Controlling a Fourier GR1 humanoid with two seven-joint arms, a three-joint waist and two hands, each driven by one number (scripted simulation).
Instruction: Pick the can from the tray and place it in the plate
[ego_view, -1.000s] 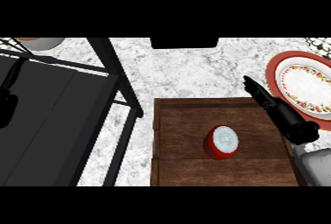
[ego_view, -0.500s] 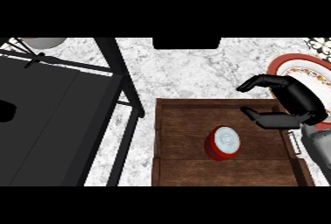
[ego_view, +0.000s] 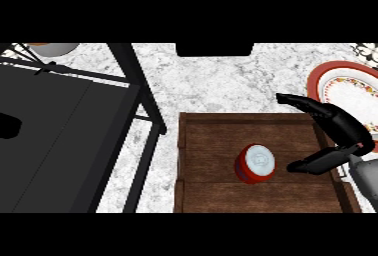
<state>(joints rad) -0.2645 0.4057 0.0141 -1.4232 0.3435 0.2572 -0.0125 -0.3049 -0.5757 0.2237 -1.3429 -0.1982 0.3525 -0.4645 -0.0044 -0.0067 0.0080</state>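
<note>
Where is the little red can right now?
In the head view, the can stands in the wooden tray, just left of the right hand.

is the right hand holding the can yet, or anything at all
Nothing is held. The right hand is open beside the red can, which stands untouched on the wooden tray, a gap between them.

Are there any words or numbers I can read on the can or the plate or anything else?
None can be read.
can: its pale top shows a faint mark, too blurred to read.
plate: only a flowery pattern round the rim, no words.
tray: plain wood, no text.
</note>
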